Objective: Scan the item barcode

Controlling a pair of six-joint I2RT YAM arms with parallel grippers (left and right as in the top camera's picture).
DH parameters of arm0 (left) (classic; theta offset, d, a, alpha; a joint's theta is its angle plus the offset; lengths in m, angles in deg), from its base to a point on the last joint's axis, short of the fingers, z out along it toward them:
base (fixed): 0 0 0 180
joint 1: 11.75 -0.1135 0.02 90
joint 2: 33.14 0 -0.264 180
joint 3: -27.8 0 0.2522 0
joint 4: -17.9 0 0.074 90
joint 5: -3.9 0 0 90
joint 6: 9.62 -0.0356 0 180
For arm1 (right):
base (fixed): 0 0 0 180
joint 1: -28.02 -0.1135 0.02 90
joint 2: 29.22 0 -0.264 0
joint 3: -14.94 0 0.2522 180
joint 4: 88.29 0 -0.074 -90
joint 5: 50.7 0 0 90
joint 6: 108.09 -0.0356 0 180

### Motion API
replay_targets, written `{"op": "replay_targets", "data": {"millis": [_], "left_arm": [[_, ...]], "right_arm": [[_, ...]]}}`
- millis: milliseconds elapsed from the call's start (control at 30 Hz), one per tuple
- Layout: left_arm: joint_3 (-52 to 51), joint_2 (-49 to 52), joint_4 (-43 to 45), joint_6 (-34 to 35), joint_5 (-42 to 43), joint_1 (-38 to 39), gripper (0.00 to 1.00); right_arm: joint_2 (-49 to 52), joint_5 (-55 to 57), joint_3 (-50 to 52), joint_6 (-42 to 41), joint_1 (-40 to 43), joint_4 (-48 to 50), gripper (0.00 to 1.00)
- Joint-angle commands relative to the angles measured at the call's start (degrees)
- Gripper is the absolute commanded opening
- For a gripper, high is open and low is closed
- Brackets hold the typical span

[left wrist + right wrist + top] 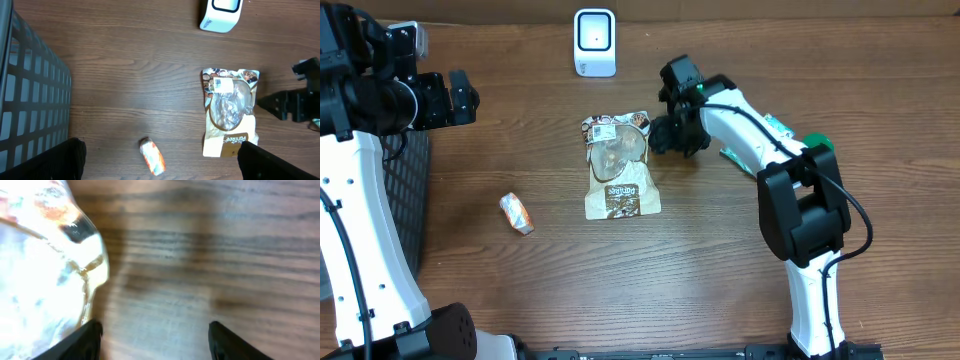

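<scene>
The item, a brown-and-white snack bag (617, 165) with a clear window, lies flat on the wooden table, a white label (222, 85) near its top edge. The white scanner (594, 42) stands at the back, beyond the bag. My right gripper (665, 135) sits low at the bag's upper right corner, open. In the right wrist view only bare wood lies between its fingers (90, 337), and the shiny bag (45, 270) is beside the left one. My left gripper (465, 97) hangs high at the far left, wide open and holding nothing.
A small orange-and-white packet (516, 213) lies left of the bag, below the left gripper (161, 159) in the left wrist view. A dark mesh basket (410, 190) lines the left edge. A green-and-white object (820, 142) lies behind the right arm.
</scene>
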Motion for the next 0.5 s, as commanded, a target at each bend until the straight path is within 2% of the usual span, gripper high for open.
{"op": "replay_targets", "data": {"millis": [0, 233, 433, 467], "left_arm": [[0.7, 0.2, 0.2, -1.1, -0.4, 0.3, 1.00], [0.7, 0.2, 1.9, 5.7, 1.1, 0.3, 1.00], [0.5, 0.3, 2.1, 10.8, 6.3, 0.3, 1.00], [0.5, 0.3, 1.9, 11.7, 6.5, 0.5, 0.95]], "right_arm": [[-6.1, -2.1, -8.5, 0.3, 2.6, -5.4, 0.67], [-13.4, -3.3, -21.3, 2.0, 8.2, -24.0, 0.75], [-17.2, -7.6, -22.4, 2.1, 12.5, -30.3, 0.75], [-17.2, -7.6, -22.4, 2.0, 12.9, -30.9, 0.75]]}}
